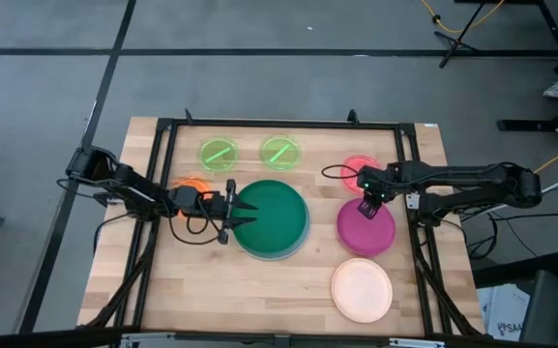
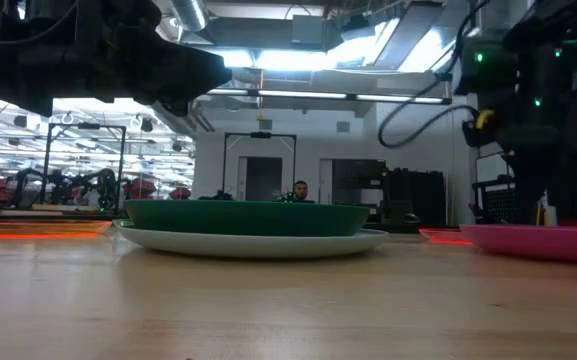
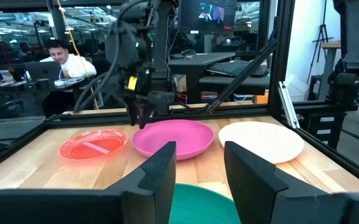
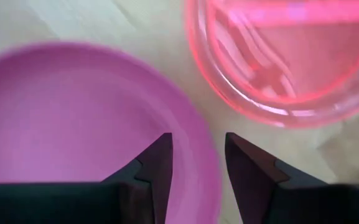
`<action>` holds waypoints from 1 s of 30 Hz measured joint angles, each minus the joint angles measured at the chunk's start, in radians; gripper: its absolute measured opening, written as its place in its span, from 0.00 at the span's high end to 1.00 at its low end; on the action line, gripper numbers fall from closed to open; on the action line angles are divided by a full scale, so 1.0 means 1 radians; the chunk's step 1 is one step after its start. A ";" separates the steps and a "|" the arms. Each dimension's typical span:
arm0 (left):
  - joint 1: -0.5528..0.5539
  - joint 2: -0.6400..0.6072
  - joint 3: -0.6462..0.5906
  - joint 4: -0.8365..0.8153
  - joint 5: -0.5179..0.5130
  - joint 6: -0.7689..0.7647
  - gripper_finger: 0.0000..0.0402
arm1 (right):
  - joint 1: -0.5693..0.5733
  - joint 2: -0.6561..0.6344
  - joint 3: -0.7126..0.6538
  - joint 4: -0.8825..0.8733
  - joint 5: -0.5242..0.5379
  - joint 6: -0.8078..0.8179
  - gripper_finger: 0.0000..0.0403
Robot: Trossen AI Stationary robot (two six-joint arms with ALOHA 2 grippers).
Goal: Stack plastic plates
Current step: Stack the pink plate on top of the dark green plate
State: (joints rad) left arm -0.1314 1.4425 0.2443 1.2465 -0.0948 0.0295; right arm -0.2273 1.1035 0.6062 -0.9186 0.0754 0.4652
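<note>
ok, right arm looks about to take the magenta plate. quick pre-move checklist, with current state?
1. Right tool over the magenta plate rim: ok; the right wrist view shows its fingers astride the rim.
2. Right tool open: ok, gap visible between the fingers.
3. Rim actually gripped: not ok, fingers not closed on it yet.
4. Translucent pink plate out of the way: cannot tell; it lies very close beside the magenta rim.
5. Destination stack ready: ok; dark green plate sits on the light blue plate.
6. Left tool clear of the stack: not ok; it hovers open well above the green plate's edge.
</note>
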 joint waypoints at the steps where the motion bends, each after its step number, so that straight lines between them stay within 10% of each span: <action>1: 0.000 0.000 0.000 0.000 0.000 0.000 0.68 | -0.012 0.008 -0.008 -0.009 -0.003 0.000 0.66; 22: 0.000 0.000 0.000 0.001 0.000 0.000 0.68 | -0.055 0.130 -0.064 0.108 -0.172 -0.058 0.66; 30: 0.000 0.000 0.000 0.000 0.000 0.000 0.68 | -0.055 0.144 -0.064 0.109 -0.159 -0.056 0.84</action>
State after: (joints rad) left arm -0.1318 1.4425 0.2443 1.2469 -0.0948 0.0292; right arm -0.2821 1.2476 0.5419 -0.8093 -0.0837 0.4095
